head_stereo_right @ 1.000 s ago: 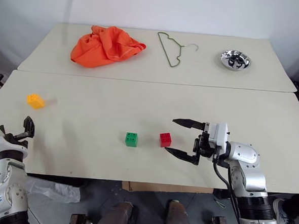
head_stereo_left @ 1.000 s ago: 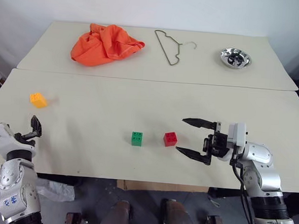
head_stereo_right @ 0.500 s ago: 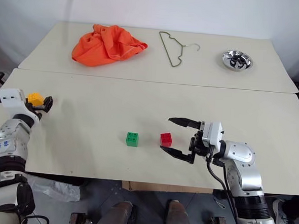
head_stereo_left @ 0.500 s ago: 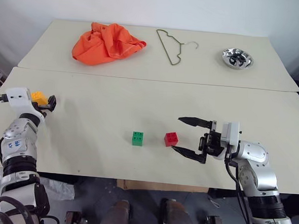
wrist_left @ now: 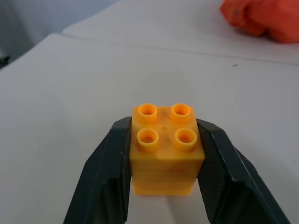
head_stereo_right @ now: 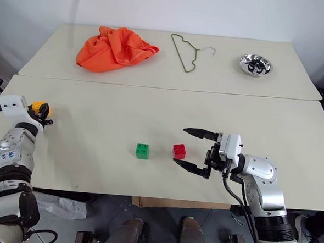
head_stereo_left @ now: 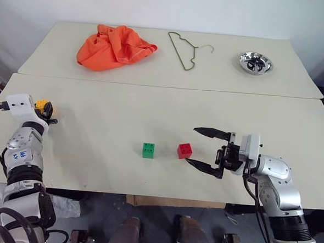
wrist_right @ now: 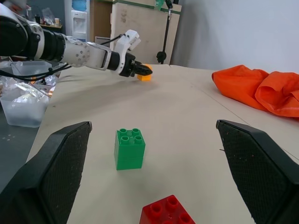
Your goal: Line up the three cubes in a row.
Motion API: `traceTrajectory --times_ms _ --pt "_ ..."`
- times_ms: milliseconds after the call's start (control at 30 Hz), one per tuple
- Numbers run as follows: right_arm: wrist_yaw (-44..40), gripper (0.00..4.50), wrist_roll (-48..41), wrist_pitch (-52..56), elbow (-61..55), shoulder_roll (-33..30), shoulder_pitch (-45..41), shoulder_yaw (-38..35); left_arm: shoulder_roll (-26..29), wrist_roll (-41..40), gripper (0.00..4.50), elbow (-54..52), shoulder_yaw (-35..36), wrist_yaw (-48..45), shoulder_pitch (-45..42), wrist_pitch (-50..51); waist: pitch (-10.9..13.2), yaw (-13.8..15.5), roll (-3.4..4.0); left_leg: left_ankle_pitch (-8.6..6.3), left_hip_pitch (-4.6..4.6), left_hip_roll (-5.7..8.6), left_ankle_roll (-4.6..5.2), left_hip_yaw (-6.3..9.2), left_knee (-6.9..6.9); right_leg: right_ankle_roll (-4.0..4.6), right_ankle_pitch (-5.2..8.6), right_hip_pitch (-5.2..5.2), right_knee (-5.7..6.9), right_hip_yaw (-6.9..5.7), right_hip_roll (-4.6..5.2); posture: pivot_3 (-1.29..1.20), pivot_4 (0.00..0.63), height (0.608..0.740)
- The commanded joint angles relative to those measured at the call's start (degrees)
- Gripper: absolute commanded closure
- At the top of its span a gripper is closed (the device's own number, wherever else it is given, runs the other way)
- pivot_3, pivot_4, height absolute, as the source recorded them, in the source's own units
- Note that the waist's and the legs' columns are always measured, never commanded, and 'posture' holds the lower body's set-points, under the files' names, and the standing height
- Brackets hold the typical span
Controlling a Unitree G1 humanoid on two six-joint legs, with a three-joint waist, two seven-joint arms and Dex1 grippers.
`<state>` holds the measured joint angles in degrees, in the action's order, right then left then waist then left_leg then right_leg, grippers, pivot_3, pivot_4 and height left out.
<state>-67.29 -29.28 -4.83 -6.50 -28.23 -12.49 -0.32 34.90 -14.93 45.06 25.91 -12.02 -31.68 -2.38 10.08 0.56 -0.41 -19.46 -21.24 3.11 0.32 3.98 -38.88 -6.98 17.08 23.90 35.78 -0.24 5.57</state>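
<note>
Two pale beige tables (head_stereo_left: 152,104) stand end to end before a plain white wall, the farther one bearing a crumpled orange cloth (head_stereo_left: 115,46), a thin wire hanger (head_stereo_left: 185,50) and a small shiny metal bowl (head_stereo_left: 255,63), all well apart from the work.

Far out at the left edge of the near table, the left gripper (head_stereo_left: 47,110) is clenched on the small yellow-orange studded plastic cube (wrist_left: 166,149); its wrist view has one black finger pressed against each side of the block, studs up. Whether the block rests on the table or is just clear of it I cannot tell.

Toward the middle of the near table sits the small green studded plastic cube (head_stereo_left: 148,150), and just beside it, to the right, the small red studded plastic cube (head_stereo_left: 185,150). They are close together but not touching, and roughly level with each other. The right gripper (head_stereo_left: 208,150) hovers just to the right of the red cube, jaws spread wide and empty.

Judging by this, two thirds of the row is in place. What remains is carrying the yellow-orange cube across to join the pair, probably beside the green one, in line with both.
</note>
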Motion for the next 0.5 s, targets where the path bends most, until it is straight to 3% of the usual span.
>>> traceTrajectory --times_ms 33,167,233,333,500 --pt "0.6 0.0 -0.1 -1.0 -2.1 0.0 0.4 -0.7 1.0 -2.6 2.99 -8.3 0.5 -6.9 3.9 -2.3 0.0 -0.2 0.0 0.0 0.0 0.0 0.0 0.0 0.0 0.0 0.0 0.0 -0.01 0.0 0.01 0.0 0.15 0.74" --pt "0.7 0.0 -0.2 -1.2 -2.1 -1.7 1.4 -2.5 5.0 -14.9 2.99 -25.7 -0.8 -36.2 15.1 0.9 0.0 -0.8 0.0 -0.01 -0.01 -0.02 0.01 0.0 0.0 0.01 0.0 -0.02 -0.03 0.19 0.07 0.0 0.15 0.74" --pt "0.6 0.0 -0.1 -1.2 -1.9 -2.0 1.5 -2.6 6.8 -18.7 2.99 -30.7 -1.6 -44.3 17.9 4.1 0.0 -0.8 0.04 -0.02 -0.04 -0.09 0.02 0.02 0.05 0.03 0.01 -0.06 -0.16 0.42 0.07 0.0 0.15 0.74" --pt "0.2 0.0 0.0 -1.3 -1.3 -2.2 1.4 -2.3 11.7 -15.7 2.99 -33.1 -11.1 -57.4 17.0 6.7 0.1 -0.4 0.17 -0.02 0.03 -0.1 0.02 0.1 0.01 0.09 0.05 -0.16 -0.33 0.38 0.08 0.0 0.15 0.74" --pt "0.8 0.0 0.1 -1.0 -2.1 -2.1 1.5 -2.2 9.5 -9.1 2.99 -27.8 -22.5 -68.6 8.9 -0.2 0.1 -0.5 0.41 -0.01 0.14 0.02 0.06 0.08 0.06 0.07 0.04 -0.2 -0.27 0.43 0.09 0.0 0.15 0.74"
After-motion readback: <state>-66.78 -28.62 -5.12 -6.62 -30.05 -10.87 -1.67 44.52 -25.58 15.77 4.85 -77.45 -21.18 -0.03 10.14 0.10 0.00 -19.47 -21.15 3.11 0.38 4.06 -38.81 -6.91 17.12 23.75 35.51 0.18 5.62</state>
